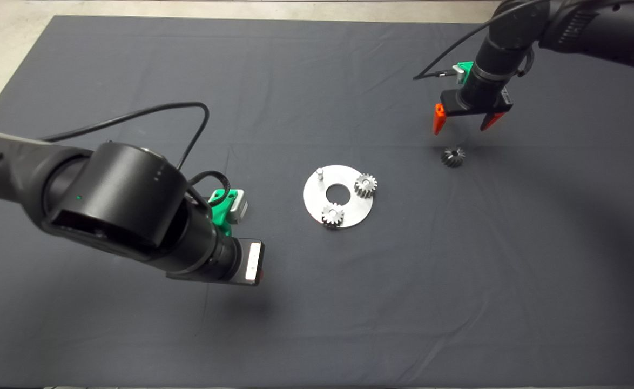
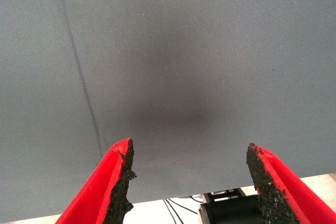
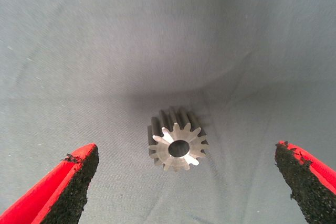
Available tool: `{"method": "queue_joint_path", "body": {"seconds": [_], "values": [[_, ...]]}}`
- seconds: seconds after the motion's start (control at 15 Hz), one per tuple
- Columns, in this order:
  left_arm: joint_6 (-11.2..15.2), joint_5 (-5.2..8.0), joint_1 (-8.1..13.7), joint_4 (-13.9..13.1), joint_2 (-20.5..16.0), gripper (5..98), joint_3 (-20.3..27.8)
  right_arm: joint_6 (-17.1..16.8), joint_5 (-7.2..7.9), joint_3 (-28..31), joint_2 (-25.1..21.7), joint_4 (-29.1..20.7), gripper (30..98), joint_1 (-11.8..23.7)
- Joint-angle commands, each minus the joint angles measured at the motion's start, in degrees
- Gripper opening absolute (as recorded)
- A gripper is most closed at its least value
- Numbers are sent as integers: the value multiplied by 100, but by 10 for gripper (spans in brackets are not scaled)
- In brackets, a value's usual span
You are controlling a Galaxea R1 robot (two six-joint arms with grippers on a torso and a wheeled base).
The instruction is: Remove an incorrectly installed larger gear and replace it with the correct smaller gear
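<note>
On the dark mat (image 1: 133, 65), near its middle: a round steel plate (image 1: 317, 202) with a centre hole, carrying two small silver gears (image 1: 365, 185) (image 1: 332, 215) seated on its far-right and near sides. A third post, the bare pin (image 1: 320, 173), standing empty at the plate's far-left edge.

Off to the right of the plate, well apart from it: the smaller gear (image 1: 452, 157), darker grey, lying alone on the cloth with its bore facing up and slightly tilted. Directly above and just behind it, the right gripper (image 1: 460, 128), fingers spread wide and touching nothing; in the right wrist view, gear between the two pads (image 3: 79, 182) with clear gaps on both sides.

Near the lower left, the left gripper (image 2: 189, 182), hovering over bare cloth, fingers apart and empty.

No sign of the larger gear anywhere in view; possibly hidden under the left arm, impossible to tell.

Judged from this layout: removal apparently done, since the pin is bare and no oversized gear sits on the plate. Left to do: lowering around the smaller gear, closing on it, carrying it across to the plate, and seating its bore on the empty pin in mesh with the neighbours.
</note>
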State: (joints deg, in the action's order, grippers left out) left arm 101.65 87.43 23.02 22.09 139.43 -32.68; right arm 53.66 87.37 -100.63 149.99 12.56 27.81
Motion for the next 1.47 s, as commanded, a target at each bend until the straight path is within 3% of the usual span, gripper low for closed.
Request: {"method": "queue_joint_path", "body": {"seconds": [0.0,0.2,1.4], "values": [[48,406,45,14,46,537,-44,39,377,-118,-31,-407,890,68],[48,406,45,14,63,537,-61,30,377,-130,-26,-438,890,-179],[48,415,45,14,72,537,-105,4,351,-148,-35,-370,890,-458]]}}
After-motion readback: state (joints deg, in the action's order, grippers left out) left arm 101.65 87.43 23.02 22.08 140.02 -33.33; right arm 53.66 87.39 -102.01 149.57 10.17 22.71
